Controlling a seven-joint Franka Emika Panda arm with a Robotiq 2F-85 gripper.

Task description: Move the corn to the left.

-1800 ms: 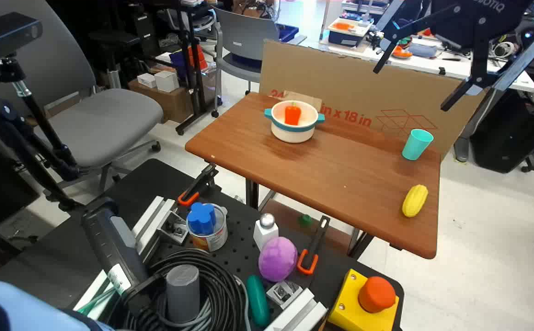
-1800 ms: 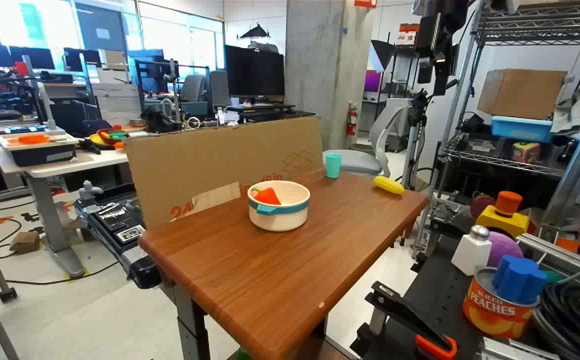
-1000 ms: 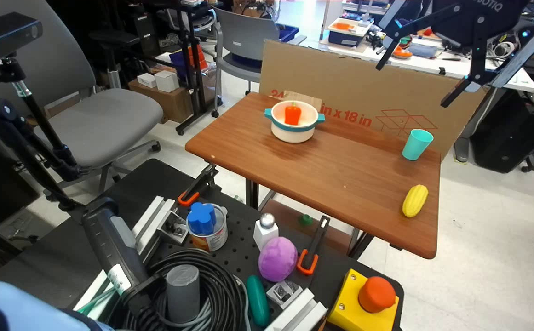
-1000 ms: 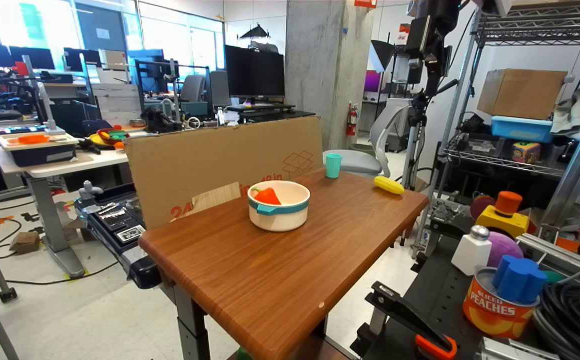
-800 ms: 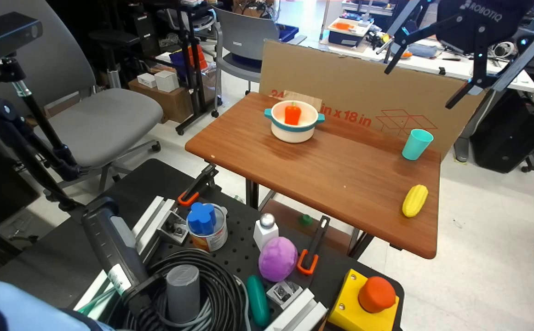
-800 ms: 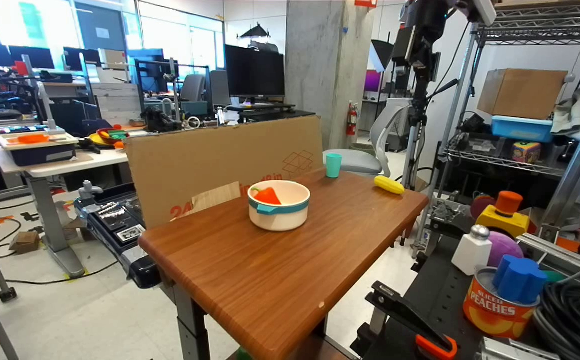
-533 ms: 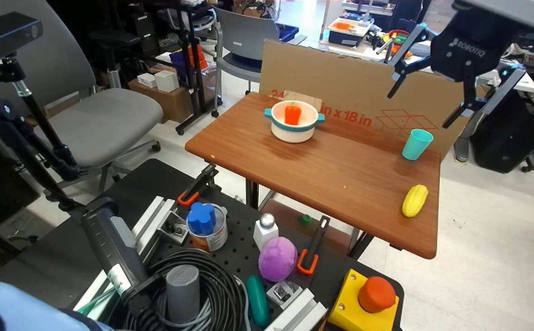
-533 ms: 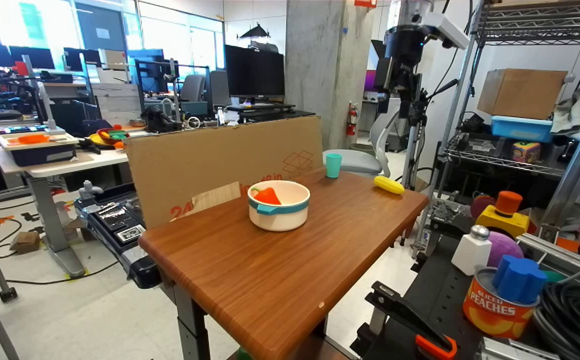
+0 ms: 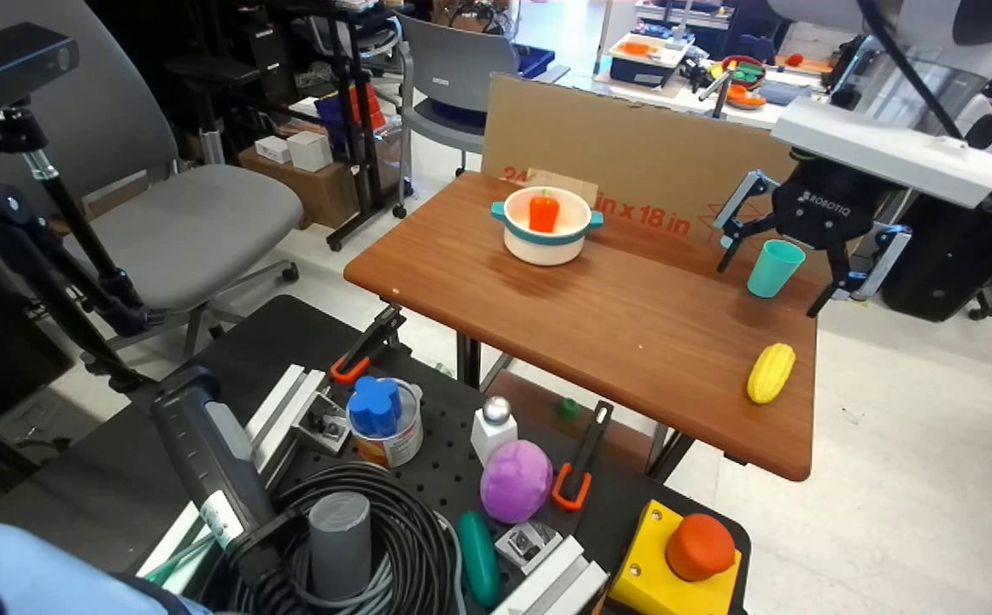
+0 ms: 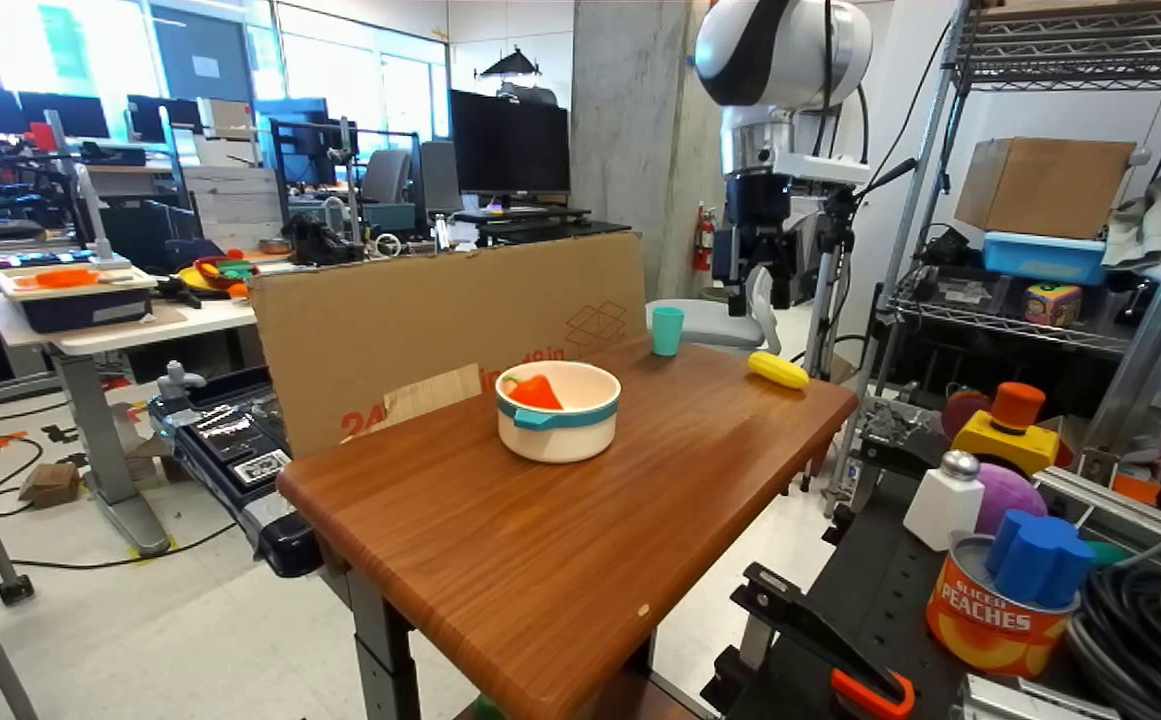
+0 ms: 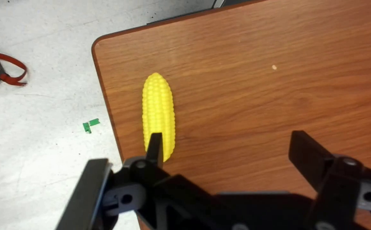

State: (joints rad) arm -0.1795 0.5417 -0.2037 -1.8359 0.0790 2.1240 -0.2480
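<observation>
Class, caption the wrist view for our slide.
Open gripper above a brown table, yellow corn lying near its edge.

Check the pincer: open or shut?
Open. In the wrist view, the pincer has its fingers spread wide apart, and the corn lies on the table, ungripped.
</observation>
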